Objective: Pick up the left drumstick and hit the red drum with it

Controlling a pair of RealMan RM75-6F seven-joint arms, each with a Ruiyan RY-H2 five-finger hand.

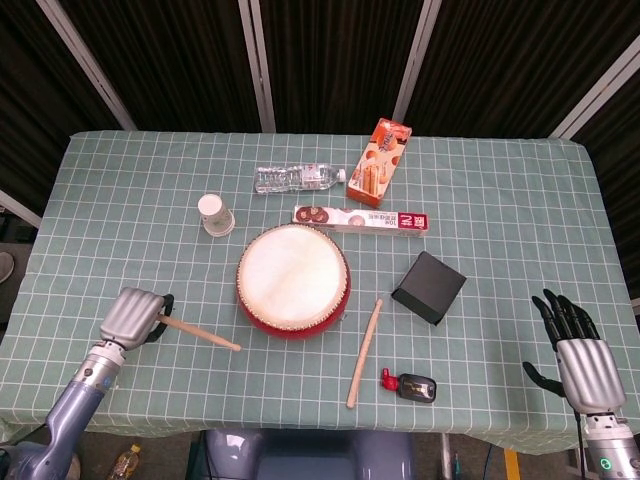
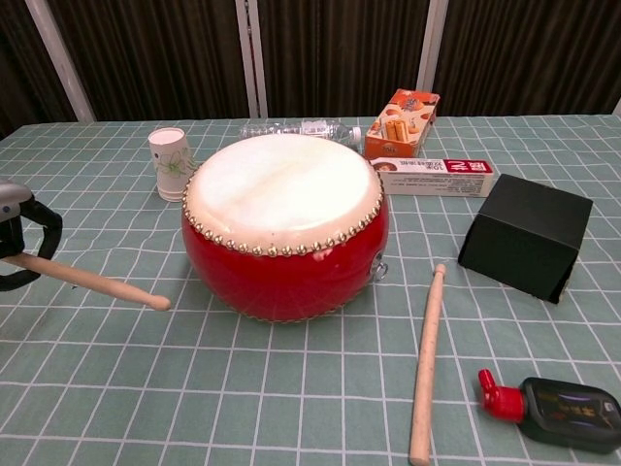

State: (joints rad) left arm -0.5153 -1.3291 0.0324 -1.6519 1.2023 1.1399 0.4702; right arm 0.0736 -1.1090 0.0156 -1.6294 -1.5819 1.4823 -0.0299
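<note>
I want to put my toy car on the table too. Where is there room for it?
The far left corner, beyond the paper cup, is bare cloth. So is the right side, past the black box and in front of the right hand. It is crowded behind the red drum, by the bottle and snack boxes.

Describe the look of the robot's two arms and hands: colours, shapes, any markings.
The left hand has a boxy, ribbed silver-grey back with black parts underneath, on a rounded blue-grey arm. The right hand has the same silver ribbed back, slim black fingers, and a small green ring mark near its wrist.
</note>
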